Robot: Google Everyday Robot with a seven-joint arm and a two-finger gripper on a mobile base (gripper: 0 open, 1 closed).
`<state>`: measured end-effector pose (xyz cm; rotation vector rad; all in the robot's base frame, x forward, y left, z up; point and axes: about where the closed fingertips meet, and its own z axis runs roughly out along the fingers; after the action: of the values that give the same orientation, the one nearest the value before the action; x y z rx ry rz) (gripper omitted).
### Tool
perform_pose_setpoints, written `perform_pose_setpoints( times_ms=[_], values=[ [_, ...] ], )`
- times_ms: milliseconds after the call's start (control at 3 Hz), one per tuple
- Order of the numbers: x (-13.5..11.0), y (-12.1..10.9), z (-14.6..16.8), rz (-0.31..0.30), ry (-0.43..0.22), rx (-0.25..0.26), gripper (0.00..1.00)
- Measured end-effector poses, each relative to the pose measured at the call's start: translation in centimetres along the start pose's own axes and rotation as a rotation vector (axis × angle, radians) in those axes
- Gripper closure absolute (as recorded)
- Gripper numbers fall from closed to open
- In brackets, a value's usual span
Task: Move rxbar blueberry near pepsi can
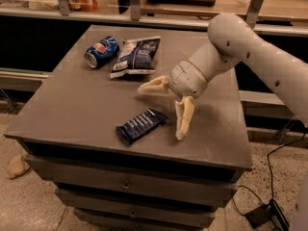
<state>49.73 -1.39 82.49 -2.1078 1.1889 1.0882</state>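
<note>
A: Where is the arm (250, 52)?

B: It comes in from the right. It is fat, round and pale, and it bends down over the table (67, 105).

A: And the gripper (160, 113)?

B: It hangs low over the near right part of the table. Its two fingers (184, 119) are spread wide apart. One points left. The other points down at the table top. It holds nothing.

A: What do the fingers look like?

B: They are cream and long, and they get thin at the tips.

A: Where is the bar (141, 125)?

B: It lies flat near the front edge, just left of the finger that points down. That finger does not touch it.

A: How does the bar look?

B: It is slim and flat, with a dark blue wrapper and white words. It lies at a slant.

A: And the can (101, 51)?

B: It is blue and shiny and lies on its side at the far left, well apart from the bar. A puffy blue and white bag (136, 56) lies just right of it.

A: What is the table like?

B: It is grey and dull, with drawers below.
</note>
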Motion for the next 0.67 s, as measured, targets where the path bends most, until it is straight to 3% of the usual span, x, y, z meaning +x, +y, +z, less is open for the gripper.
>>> perform_pose_setpoints(
  times_ms=[667],
  values=[
    [1.17,0.54,0.43,0.059,0.031,-0.036,0.48]
  ],
)
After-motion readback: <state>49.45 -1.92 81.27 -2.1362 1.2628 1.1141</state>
